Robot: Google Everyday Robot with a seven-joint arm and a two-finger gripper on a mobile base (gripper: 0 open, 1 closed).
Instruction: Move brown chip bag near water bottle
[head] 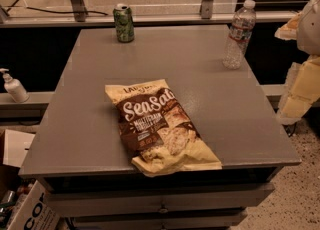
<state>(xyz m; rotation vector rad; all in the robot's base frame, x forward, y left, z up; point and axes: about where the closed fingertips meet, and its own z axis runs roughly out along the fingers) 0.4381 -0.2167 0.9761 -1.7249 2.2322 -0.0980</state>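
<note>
The brown chip bag [159,126] lies flat on the grey table [90,124], near the front edge, its lower end slightly over the edge. The water bottle [239,35] stands upright at the table's back right, well apart from the bag. My gripper [299,90] shows as pale cream parts at the right edge of the view, off the table's right side and away from both the bag and the bottle.
A green drink can [123,23] stands at the back of the table, left of centre. A white pump bottle [14,87] sits on a ledge to the left. Cardboard boxes [25,199] stand on the floor at the lower left. A railing runs behind the table.
</note>
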